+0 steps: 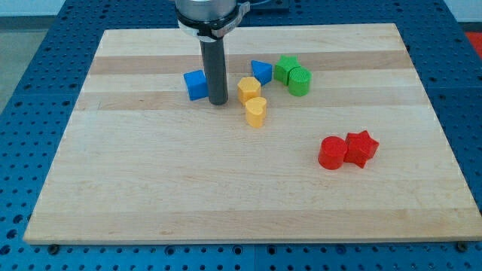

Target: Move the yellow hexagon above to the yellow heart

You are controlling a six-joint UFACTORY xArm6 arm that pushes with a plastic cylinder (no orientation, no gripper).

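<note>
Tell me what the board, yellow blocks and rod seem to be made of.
Board: pale wood, visible grain and plank strips. Yellow hexagon and yellow heart: probably matte plastic, uniform colour. Rod, my tip: dark, smooth, perhaps metal or plastic.

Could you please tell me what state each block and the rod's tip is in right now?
my tip: down on the board, between blue cube and yellow hexagon.
yellow hexagon: flat, just above the yellow heart, close or touching.
yellow heart: flat, below the hexagon.
blue cube: beside the rod's left.
blue triangle: beside green blocks.
green blocks: paired, touching.
red blocks: paired, touching.
</note>
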